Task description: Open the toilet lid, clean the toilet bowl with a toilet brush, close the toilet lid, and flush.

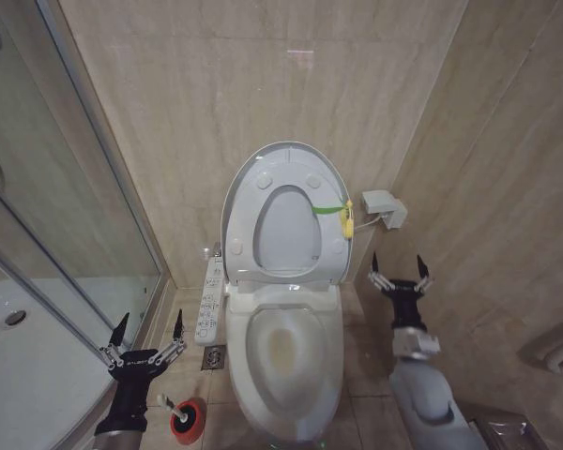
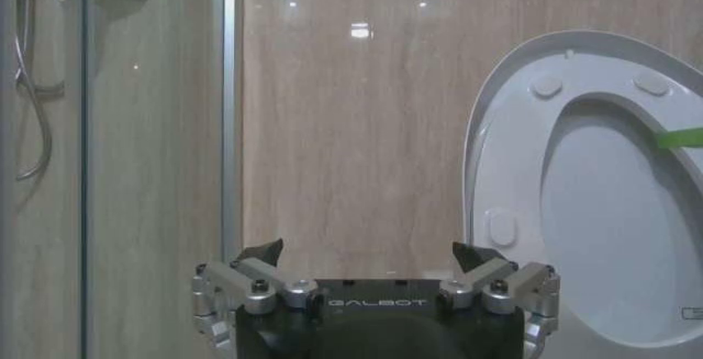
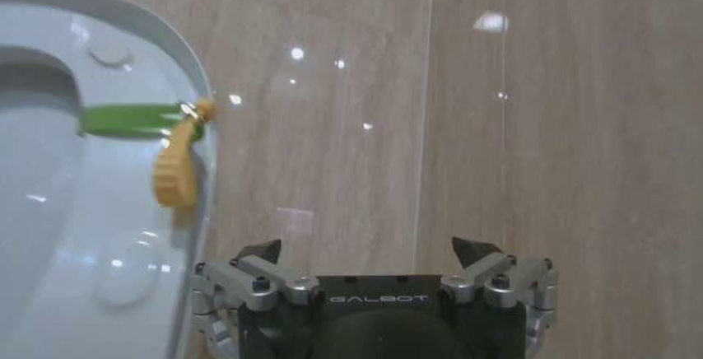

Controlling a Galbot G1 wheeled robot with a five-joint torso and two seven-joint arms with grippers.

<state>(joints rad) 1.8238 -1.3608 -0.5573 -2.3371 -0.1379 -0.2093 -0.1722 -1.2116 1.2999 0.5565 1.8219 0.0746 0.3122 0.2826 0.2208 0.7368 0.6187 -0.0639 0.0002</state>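
Observation:
The toilet lid (image 1: 253, 183) stands raised against the back wall, and the ring seat (image 1: 330, 239) is up in front of it. A green strap with a yellow tag (image 1: 345, 217) hangs on its right edge. Below lies the toilet bowl (image 1: 286, 361), white with a yellowish stain at its bottom. The toilet brush (image 1: 172, 406) rests in its red cup holder (image 1: 190, 419) on the floor left of the bowl. My left gripper (image 1: 148, 328) is open, just above and behind the brush. My right gripper (image 1: 398, 263) is open, right of the raised lid (image 3: 66, 211). The lid (image 2: 528, 120) fills the left wrist view's side.
A glass shower screen (image 1: 66, 187) and white shower tray (image 1: 19, 356) stand at the left. A control panel (image 1: 210, 300) runs along the bowl's left side, with a floor drain (image 1: 213, 356) below it. A white box (image 1: 383, 204) is mounted on the wall right of the lid.

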